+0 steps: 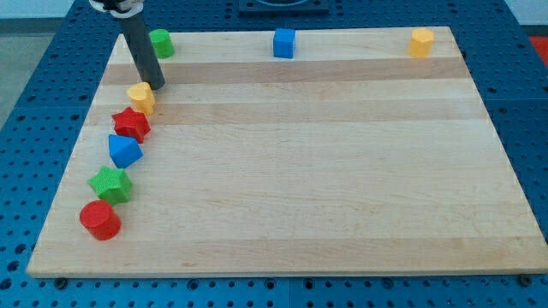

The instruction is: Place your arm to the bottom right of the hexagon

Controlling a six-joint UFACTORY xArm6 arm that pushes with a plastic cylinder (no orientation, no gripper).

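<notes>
A yellow block that looks hexagonal [420, 42] sits at the board's top right corner. My tip [157, 86] is far from it, at the view's top left, touching or almost touching the upper right side of a second yellow block [141, 97] whose shape I cannot make out. The dark rod slants up and to the left from the tip, passing just left of a green cylinder [160, 43].
A blue cube [284, 43] sits at the top middle. Down the left edge below the near yellow block lie a red star [131, 125], a blue triangular block [124, 151], a green star [110, 184] and a red cylinder [100, 220]. The wooden board [325, 171] rests on a blue pegboard.
</notes>
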